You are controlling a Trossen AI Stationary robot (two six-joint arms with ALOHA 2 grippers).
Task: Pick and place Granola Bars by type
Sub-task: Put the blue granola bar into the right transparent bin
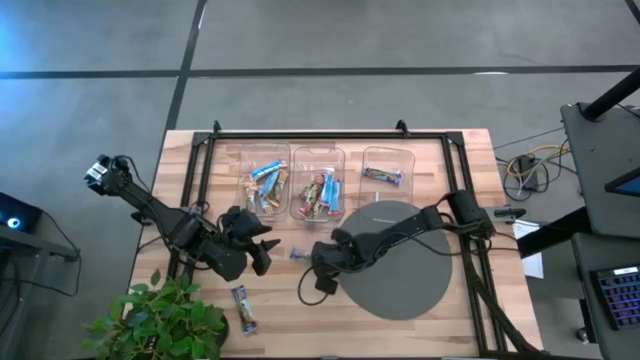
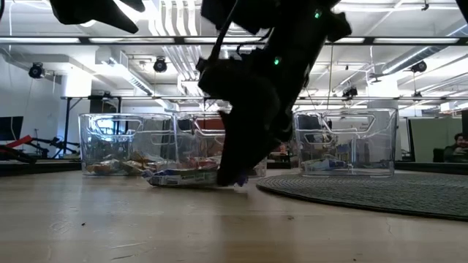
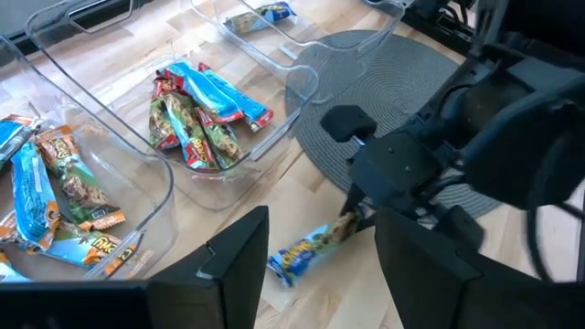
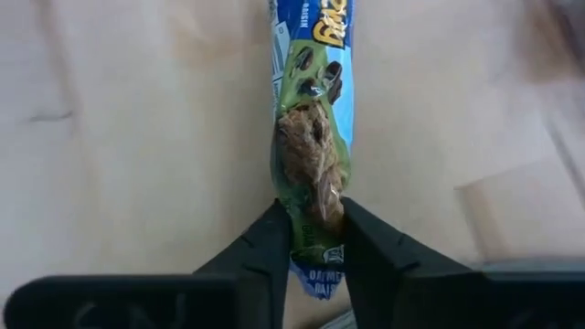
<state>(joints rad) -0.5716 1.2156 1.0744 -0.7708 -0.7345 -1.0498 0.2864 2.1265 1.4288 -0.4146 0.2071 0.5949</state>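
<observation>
Right jaws astride blue bar

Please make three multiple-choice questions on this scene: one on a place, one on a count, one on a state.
1. Where is the right gripper?
A. over a bin
B. at the blue bar on the table
C. off the table

2. How many clear bins are there?
A. two
B. three
C. five

3. The right gripper's fingers are:
A. wide open, empty
B. closed on the bar
C. hidden

Answers: 1 B, the high view shows it at the bar; 2 B, three in a row; 3 B, the right wrist view shows the bar pinched.
</observation>
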